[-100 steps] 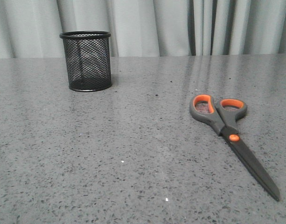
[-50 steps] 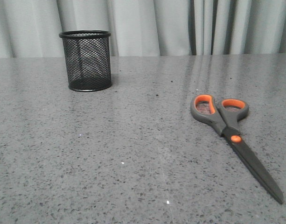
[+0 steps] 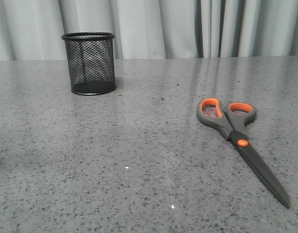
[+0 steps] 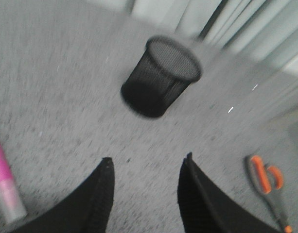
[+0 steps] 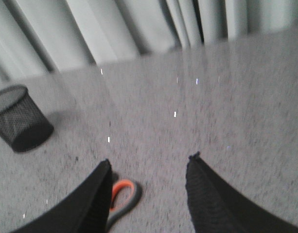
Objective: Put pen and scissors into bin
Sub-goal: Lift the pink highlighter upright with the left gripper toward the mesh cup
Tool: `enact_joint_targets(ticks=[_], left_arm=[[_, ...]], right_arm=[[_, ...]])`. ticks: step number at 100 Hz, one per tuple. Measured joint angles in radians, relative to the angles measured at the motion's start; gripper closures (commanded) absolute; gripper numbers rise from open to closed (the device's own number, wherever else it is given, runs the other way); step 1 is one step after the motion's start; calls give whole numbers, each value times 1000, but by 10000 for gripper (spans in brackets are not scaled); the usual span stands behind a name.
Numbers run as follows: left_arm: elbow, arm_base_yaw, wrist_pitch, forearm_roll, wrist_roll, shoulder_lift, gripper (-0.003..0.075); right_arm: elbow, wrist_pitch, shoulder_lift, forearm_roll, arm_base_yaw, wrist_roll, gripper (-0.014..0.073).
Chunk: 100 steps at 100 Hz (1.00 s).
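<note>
The bin (image 3: pixel 89 63), a black wire-mesh cup, stands upright at the far left of the table; it also shows in the left wrist view (image 4: pixel 161 76) and the right wrist view (image 5: pixel 18 118). The scissors (image 3: pixel 238 141) lie flat at the right, handles toward the back, blades toward the front right. In the right wrist view an orange-lined handle (image 5: pixel 123 195) shows beside one finger of my open, empty right gripper (image 5: pixel 149 162). My left gripper (image 4: pixel 148 160) is open and empty over bare table. The pink pen (image 4: pixel 4 182) lies at the edge of the left wrist view. Neither gripper shows in the front view.
Grey speckled table (image 3: pixel 139 145) with pale curtains (image 3: pixel 153 26) behind its far edge. The scissors also show small in the left wrist view (image 4: pixel 270 189).
The front view shifts slightly; the scissors and bin stay in place on the table. A faint shadow has appeared at the left edge of the table.
</note>
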Motion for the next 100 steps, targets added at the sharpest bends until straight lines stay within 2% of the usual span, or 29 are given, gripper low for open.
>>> enact_joint_targets(ticks=[10, 22, 42, 74, 100], left_arm=[[-114, 0, 111, 156, -123, 157, 448], [-242, 0, 247, 344, -200, 319, 448], [-377, 1, 382, 447, -229, 507, 448], [-408, 1, 438, 591, -331, 651, 448], [-410, 1, 416, 610, -358, 712, 449]], right_arm=[[-23, 36, 55, 35, 0, 0, 275], [-29, 53, 75, 59, 0, 0, 275], [-29, 63, 75, 68, 0, 0, 275], [-29, 68, 75, 73, 0, 0, 275], [-29, 68, 75, 73, 0, 0, 275]])
